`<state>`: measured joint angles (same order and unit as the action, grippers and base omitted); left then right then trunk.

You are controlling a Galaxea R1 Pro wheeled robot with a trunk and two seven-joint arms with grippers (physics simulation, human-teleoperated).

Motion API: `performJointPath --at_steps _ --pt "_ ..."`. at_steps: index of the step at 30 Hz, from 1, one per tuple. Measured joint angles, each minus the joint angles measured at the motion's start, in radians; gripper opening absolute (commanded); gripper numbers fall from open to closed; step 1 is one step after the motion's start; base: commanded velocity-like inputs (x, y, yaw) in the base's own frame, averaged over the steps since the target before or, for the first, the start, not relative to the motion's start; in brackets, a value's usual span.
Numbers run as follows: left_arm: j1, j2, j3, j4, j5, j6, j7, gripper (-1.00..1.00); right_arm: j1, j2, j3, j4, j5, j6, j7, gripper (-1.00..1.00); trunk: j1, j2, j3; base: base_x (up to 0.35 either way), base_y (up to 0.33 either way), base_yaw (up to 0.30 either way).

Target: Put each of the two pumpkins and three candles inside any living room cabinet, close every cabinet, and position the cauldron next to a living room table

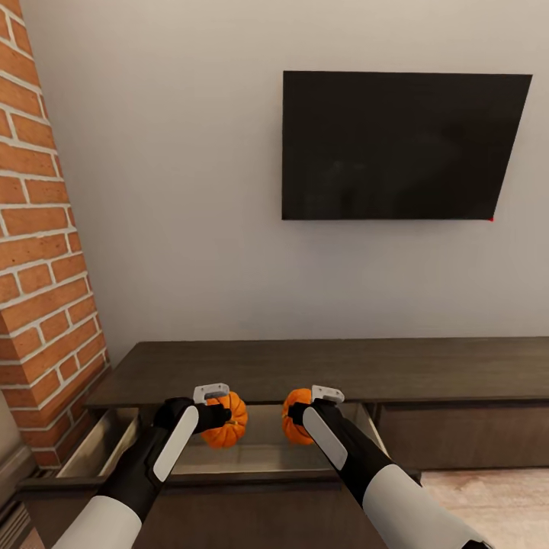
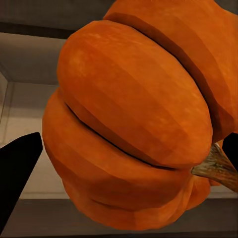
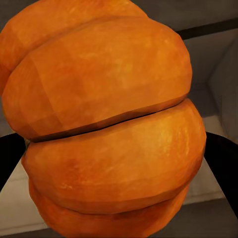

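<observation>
pumpkins hang over the cabinet's (image 1: 305,366) open drawer (image 1: 263,446), left gripper (image 1: 221,415) clamping one pumpkin (image 1: 229,419), right gripper (image 1: 301,415) the other (image 1: 293,415). wrist views: pumpkin (image 2: 134,129) and pumpkin (image 3: 106,124) above the drawer floor. released together, they could roll and collide.

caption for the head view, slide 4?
Both grippers hold pumpkins, left and right, over the cabinet's open drawer.

Your head camera looks down over both arms toward cabinet (image 1: 305,370); wrist cameras sit tight against held pumpkins, sharing open drawer (image 1: 259,450).
</observation>
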<state>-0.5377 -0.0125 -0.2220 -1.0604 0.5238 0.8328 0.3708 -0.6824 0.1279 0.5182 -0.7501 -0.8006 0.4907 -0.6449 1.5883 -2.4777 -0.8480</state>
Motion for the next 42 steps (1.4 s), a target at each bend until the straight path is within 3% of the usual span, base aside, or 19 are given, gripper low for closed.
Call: performJointPath --at_steps 4,29,42 --pt "0.000 0.000 0.000 0.000 0.000 0.000 0.000 -1.00 0.000 0.000 0.000 0.001 -0.001 0.002 0.000 -1.00 0.012 -0.022 -0.013 0.001 -0.001 0.000" --pt "0.000 0.000 0.000 0.000 0.000 0.000 0.000 -1.00 0.001 0.000 0.000 0.001 -0.002 0.003 0.000 -1.00 0.024 -0.028 -0.110 0.000 0.000 0.000" --pt "0.000 0.000 0.000 0.000 0.001 -0.002 -0.002 -1.00 0.000 0.000 0.000 0.001 -0.001 0.001 0.000 -1.00 0.024 -0.028 -0.110 0.037 0.017 0.000"
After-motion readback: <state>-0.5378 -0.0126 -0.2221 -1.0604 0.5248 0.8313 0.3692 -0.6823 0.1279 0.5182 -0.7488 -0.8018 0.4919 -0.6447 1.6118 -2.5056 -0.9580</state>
